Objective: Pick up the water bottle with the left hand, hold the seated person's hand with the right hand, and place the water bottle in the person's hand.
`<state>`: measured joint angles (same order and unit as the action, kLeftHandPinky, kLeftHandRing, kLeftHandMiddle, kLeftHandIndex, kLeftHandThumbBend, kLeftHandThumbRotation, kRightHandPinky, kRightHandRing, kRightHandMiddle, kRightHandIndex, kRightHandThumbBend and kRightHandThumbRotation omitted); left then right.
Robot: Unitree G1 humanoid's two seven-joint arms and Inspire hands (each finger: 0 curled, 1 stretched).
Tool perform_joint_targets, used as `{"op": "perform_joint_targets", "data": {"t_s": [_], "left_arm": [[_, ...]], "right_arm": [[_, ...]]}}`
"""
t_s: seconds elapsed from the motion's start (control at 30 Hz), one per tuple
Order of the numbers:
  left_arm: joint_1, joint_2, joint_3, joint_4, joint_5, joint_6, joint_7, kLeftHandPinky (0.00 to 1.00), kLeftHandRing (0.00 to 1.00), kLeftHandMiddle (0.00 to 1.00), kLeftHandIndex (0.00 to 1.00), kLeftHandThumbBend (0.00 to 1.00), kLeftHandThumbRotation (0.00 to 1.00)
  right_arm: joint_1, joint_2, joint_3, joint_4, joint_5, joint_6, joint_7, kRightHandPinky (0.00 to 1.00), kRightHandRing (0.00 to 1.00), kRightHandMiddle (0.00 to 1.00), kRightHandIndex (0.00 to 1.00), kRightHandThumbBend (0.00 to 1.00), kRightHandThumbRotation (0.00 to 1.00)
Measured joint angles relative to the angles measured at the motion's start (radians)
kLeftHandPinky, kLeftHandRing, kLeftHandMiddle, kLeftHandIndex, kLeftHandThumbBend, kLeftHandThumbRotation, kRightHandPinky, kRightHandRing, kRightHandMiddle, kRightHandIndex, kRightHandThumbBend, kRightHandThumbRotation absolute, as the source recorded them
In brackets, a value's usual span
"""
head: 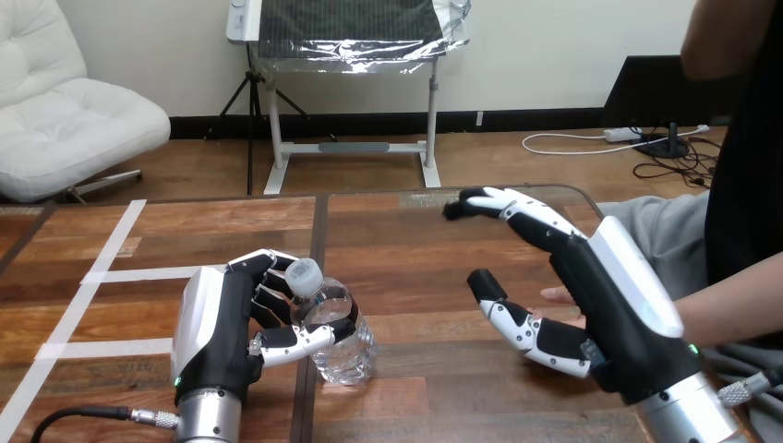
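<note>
The left hand [222, 337] clasps the small clear plastic water bottle [349, 355], upright on the brown wooden desk [415, 249]. Right of the bottle, the right hand [600, 295] is spread open over the person's hand [556, 294], maybe touching it.

text: none legible | labels: none | numbers: none

We're on the wooden table [434, 268] now: dark reddish planks, with a dark seam [319, 240] running from the near edge to the far edge and splitting the top into two panels. On the left panel, white tape strips [138, 274] lie flat, one long line slanting away and two shorter ones reaching toward the seam. Just right of the seam, a clear water bottle [340, 341] has its base on the wood, its white cap [303, 273] tipped slightly left.
</note>
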<state>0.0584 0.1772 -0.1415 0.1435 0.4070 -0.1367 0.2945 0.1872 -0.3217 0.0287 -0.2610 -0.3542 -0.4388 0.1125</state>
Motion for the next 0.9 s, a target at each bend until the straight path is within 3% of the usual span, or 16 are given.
{"op": "perform_joint_targets", "data": {"t_s": [0.6, 0.9], "left_arm": [[0.004, 0.0, 0.001, 0.0, -0.004, -0.049, 0.0, 0.37, 0.4, 0.44, 0.5, 0.58, 0.0], [0.004, -0.005, 0.001, 0.0, -0.004, -0.077, 0.003, 0.38, 0.4, 0.44, 0.5, 0.58, 0.0]], "right_arm": [[-0.001, -0.068, -0.057, -0.093, -0.025, 0.135, 0.066, 0.82, 0.9, 0.93, 0.89, 0.64, 0.0], [-0.006, -0.113, -0.095, -0.11, -0.085, 0.208, 0.081, 0.8, 0.89, 0.93, 0.89, 0.77, 0.0]]}}
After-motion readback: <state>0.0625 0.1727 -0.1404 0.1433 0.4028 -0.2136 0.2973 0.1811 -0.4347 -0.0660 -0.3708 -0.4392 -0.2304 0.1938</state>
